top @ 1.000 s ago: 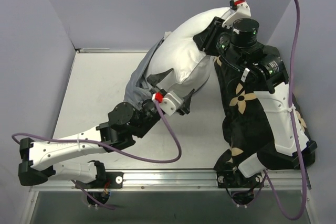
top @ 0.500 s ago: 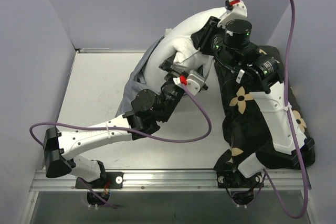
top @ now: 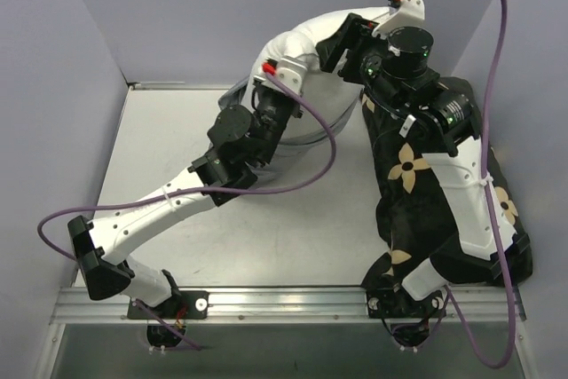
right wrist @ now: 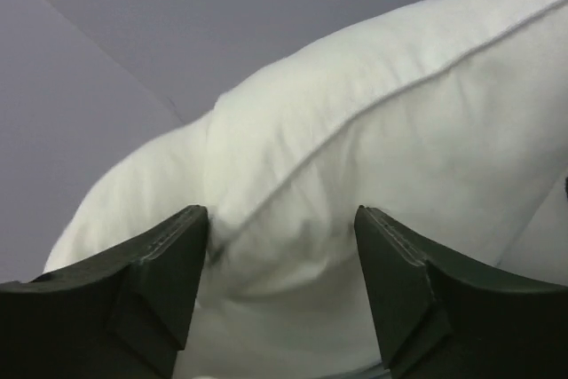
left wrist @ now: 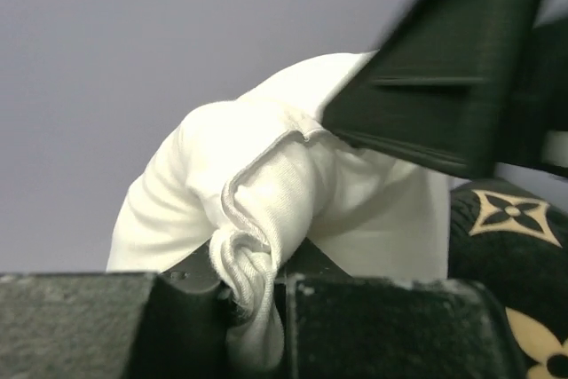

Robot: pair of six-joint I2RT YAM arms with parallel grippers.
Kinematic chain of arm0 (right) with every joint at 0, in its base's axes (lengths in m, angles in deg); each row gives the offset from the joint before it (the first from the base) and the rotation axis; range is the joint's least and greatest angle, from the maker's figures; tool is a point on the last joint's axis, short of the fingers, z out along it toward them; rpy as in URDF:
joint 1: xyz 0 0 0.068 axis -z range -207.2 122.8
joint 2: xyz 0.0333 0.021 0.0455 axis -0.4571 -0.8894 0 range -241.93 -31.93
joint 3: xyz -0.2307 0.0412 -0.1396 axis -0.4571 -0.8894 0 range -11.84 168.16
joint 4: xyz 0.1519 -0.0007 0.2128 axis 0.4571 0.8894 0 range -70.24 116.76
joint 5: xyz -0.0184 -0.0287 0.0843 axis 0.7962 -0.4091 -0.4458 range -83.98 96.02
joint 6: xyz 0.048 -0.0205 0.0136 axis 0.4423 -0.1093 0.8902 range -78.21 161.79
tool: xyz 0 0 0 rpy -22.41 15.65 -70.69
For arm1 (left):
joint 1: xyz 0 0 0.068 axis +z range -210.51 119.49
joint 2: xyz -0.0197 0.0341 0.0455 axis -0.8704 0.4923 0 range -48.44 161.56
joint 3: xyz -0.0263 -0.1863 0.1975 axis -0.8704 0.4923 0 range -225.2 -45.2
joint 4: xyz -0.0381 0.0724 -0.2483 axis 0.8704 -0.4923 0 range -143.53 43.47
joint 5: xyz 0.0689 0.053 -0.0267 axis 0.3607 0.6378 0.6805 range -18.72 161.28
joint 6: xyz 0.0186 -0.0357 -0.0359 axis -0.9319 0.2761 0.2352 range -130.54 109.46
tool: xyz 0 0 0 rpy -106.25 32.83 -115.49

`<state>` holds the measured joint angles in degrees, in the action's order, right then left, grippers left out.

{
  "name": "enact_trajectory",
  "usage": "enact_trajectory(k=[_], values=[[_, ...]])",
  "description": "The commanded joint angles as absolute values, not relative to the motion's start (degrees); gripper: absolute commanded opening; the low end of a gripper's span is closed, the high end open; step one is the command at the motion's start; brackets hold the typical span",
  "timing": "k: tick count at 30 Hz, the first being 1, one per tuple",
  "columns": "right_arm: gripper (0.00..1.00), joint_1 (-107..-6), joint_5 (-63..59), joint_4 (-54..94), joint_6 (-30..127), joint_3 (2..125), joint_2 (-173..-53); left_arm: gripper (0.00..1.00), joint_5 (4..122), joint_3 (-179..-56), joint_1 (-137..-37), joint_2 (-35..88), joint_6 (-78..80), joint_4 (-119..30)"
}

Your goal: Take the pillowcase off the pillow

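While the left claw pinches one white pillow, the right claw stands parted astride it.

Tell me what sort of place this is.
Probably a robot-lab test cell: a pale table boxed in by plain lilac walls, with the left arm and right arm bolted to a metal rail at its near edge.

The table had bare room in the middle front and at the back left. The left arm lay slanted across the left side. A black cushion and the right arm filled the right side. The pillow hung high at the back, near the wall.
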<state>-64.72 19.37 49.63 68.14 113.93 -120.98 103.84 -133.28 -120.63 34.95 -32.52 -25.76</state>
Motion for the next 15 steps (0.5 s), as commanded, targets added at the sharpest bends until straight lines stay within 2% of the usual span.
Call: enact_trajectory(k=[1, 2, 4, 7, 11, 15], values=[[0.69, -60.6, 10.2, 48.7, 68.4, 115.5, -118.3, 0.00, 109.2, -139.5, -112.8, 32.0, -17.4, -29.2], [0.76, -59.2, 9.0, 48.6, 69.5, 115.0, -117.8, 0.00, 109.4, -139.4, -111.8, 30.7, -15.7, -32.3], [0.83, -57.1, 7.2, 48.6, 69.5, 113.6, -116.1, 0.00, 108.2, -139.2, -108.1, 29.2, -10.6, -35.6], [0.86, -56.6, 8.4, 48.2, 68.6, 109.3, -112.4, 0.00, 101.1, -138.2, -100.9, 26.3, 0.5, -42.7], [0.85, -53.1, 4.0, 43.6, 70.7, 97.0, -107.6, 0.00, 93.9, -138.5, -94.9, 23.7, 6.6, -47.9], [0.84, -50.8, -7.5, 36.4, 73.9, 91.4, -112.1, 0.00, 87.9, -138.1, -91.9, 21.4, 10.2, -52.3]])
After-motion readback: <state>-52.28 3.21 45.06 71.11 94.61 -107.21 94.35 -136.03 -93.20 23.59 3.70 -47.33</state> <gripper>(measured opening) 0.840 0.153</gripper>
